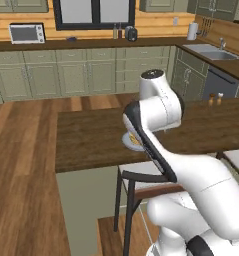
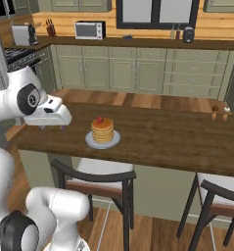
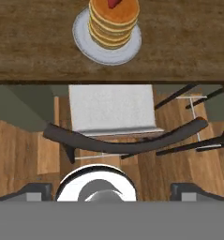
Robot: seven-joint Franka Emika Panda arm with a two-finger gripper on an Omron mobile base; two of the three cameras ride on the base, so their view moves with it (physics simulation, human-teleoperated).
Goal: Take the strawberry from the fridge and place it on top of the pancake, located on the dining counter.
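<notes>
1 strawberry (image 2: 99, 119) atop pancake (image 2: 103, 131)

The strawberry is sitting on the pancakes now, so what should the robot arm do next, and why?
Probably just pull back a little and stop. The strawberry already sits on top of the pancake on the dining counter. The gripper is open and holds nothing, over the chair and off the plate, so nothing seems left to carry.
</notes>
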